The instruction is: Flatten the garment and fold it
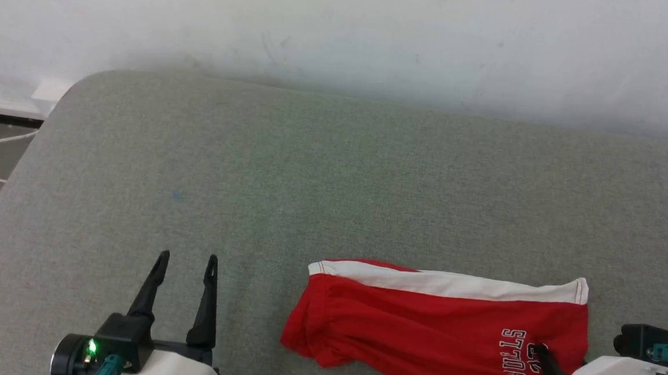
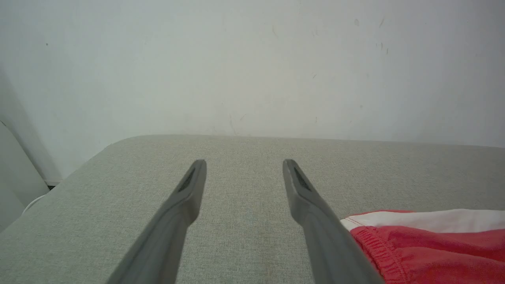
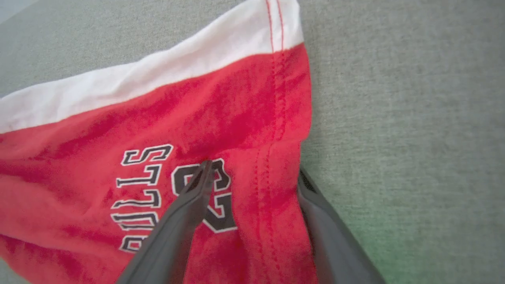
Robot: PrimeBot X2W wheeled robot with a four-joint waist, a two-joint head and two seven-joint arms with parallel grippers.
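Red shorts (image 1: 435, 333) with a white stripe, lying on the grey table (image 1: 312, 169), right gripper (image 3: 254, 167) spread apart, one finger on the shorts, one at the hem, left gripper (image 1: 187, 257) spread apart, holding nothing

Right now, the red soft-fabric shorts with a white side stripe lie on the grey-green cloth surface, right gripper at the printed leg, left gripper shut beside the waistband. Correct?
Not quite. The left gripper is open, as the left wrist view shows: its jaws stand apart over the grey-green cloth surface beside the waistband. The red soft-fabric shorts and right gripper are as you said.
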